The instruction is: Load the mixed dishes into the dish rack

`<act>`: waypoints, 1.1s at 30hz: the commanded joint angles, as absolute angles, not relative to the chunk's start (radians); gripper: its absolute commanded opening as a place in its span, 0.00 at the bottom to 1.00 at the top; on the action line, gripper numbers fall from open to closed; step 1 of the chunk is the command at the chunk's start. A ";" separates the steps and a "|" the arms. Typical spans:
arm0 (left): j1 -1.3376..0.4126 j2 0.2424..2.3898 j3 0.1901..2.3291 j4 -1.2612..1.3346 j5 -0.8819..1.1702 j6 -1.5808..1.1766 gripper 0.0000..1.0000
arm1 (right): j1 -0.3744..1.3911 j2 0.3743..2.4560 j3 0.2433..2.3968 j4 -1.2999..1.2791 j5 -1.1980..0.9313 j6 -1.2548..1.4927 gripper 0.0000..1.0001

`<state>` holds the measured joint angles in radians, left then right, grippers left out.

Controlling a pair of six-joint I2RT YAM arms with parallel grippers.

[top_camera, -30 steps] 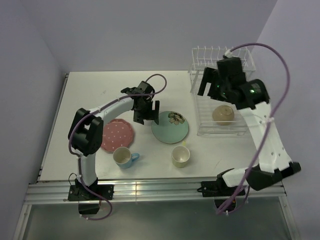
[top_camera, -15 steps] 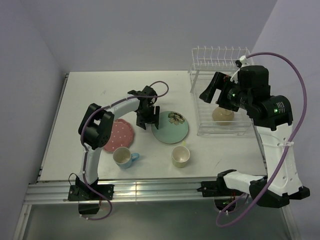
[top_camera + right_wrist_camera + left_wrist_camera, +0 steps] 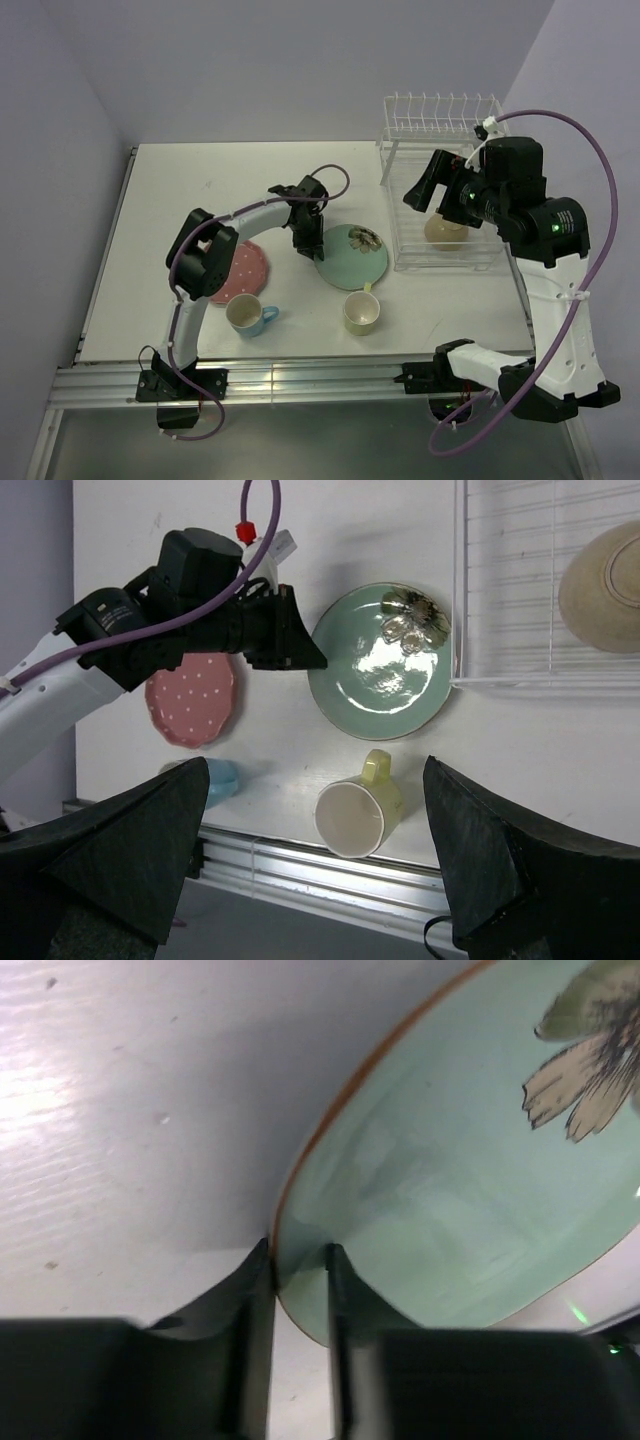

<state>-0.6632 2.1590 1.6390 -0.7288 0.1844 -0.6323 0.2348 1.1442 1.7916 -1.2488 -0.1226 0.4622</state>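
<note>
The mint-green flowered plate lies mid-table. My left gripper is shut on its left rim, one finger under the edge and one on top. Left of it lies the pink white-dotted plate. The blue mug and the pale yellow-green mug stand upright near the front edge. The cream bowl rests in the dish rack's lower basket. High beside the rack hangs my right gripper, open and holding nothing.
The rack stands at the table's back right, its raised slotted holder against the wall. The table's metal front rail runs just below the two mugs. The left arm's purple cable loops above the green plate.
The left jaws have closed on the green plate's rim, and the plate has slid slightly right. The right arm has drawn up and back from the rack.
</note>
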 commanded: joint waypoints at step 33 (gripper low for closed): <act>-0.496 1.583 1.549 -0.795 0.193 -0.689 0.00 | 0.242 1.177 1.269 -0.802 -0.569 0.555 0.91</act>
